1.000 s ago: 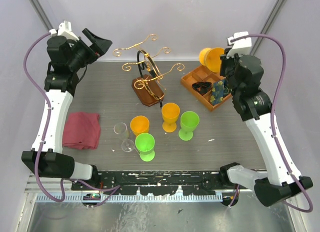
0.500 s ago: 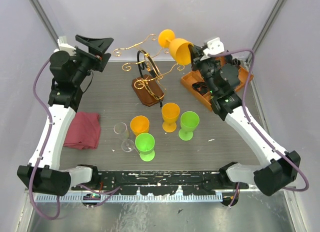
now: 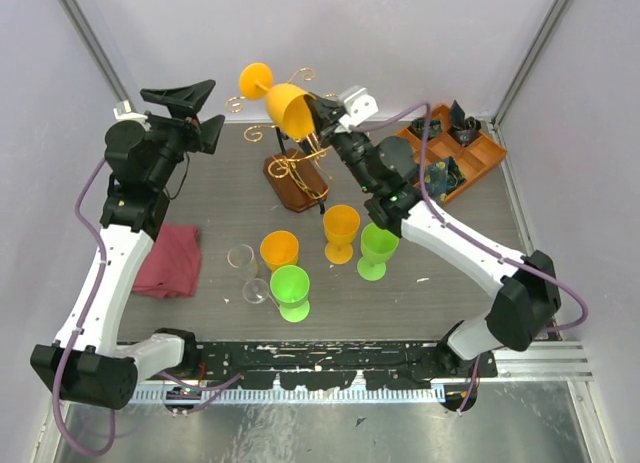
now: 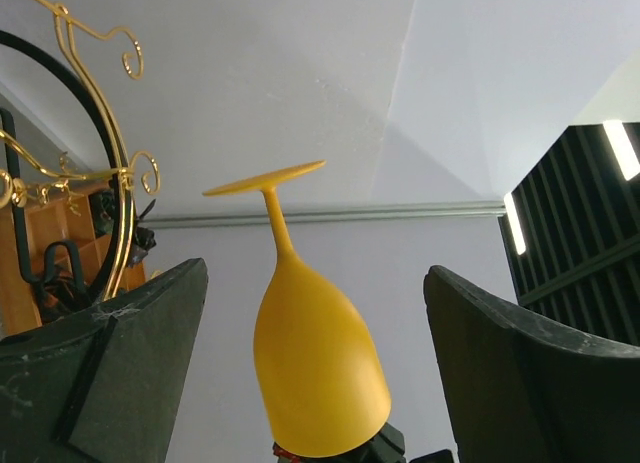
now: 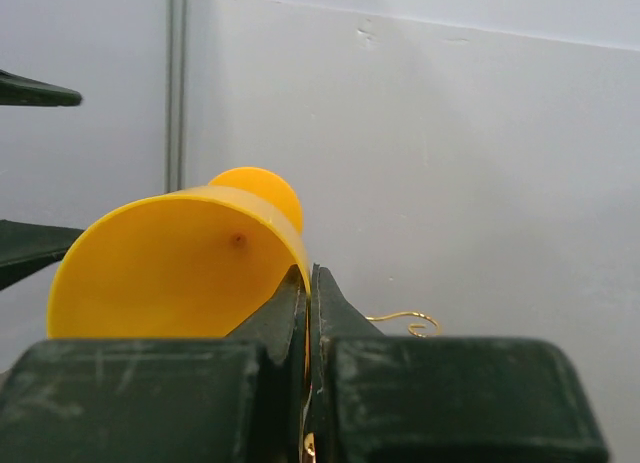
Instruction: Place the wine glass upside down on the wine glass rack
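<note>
The right pincer [image 3: 318, 118] is clamped on the rim of the orange wine glass [image 3: 288, 105]. In the right wrist view its two dark fingers [image 5: 285, 313] are pressed almost together, with only the thin wall of the bowl [image 5: 170, 273] between them. One finger sits inside the mouth and the other outside. The glass juts out beyond the fingertips, its bowl mouth towards the pincer and its stem and round foot pointing away and upwards, so it is roughly inverted and somewhat tilted.

Directly below this pincer stands the wine glass rack [image 3: 300, 181], its dark hoop and oval wooden base under the wrist and its gold scroll arms spreading to both sides. One curled gold tip [image 5: 405, 318] shows just past the fingers on the right. The glass is held in the air above the arms and is not hung on them.

The left pincer [image 3: 190, 113] is raised, with its jaws spread wide and nothing between the pads. Out ahead of it, framed between its fingers [image 4: 130, 363] but well beyond them, is the held glass [image 4: 315, 373], foot uppermost. To that pincer's left are the rack's gold wires and hoop [image 4: 100, 173], which show apart from the glass in this view.
</note>
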Motion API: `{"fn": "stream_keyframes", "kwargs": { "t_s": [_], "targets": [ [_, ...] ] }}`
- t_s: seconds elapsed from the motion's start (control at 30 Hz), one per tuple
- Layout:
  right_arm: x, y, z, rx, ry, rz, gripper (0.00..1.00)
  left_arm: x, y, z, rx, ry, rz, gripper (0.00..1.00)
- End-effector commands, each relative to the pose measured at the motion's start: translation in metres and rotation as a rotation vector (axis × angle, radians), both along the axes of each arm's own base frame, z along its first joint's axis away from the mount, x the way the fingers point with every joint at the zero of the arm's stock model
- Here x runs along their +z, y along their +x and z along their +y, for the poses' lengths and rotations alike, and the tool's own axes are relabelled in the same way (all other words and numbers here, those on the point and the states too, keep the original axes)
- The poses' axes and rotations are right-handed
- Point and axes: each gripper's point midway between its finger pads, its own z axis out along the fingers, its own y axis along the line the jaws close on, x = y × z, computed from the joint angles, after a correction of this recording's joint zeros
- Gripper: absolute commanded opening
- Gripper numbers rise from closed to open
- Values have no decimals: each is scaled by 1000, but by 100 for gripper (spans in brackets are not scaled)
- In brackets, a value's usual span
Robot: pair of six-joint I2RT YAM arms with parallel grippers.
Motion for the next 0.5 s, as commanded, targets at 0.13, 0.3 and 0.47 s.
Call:
{"fn": "stream_keyframes", "kwargs": {
  "t_s": [0.13, 0.3, 0.47],
  "targets": [
    [51, -16, 23, -7, 111, -196, 1, 6, -10, 1, 7, -72, -4, 92],
    [48, -18, 42, 25, 112, -210, 1, -1, -10, 2, 12, -70, 9, 88],
    [46, -27, 58, 63, 117, -218, 1, -5, -8, 1, 14, -46, 21, 80]
  ]
}}
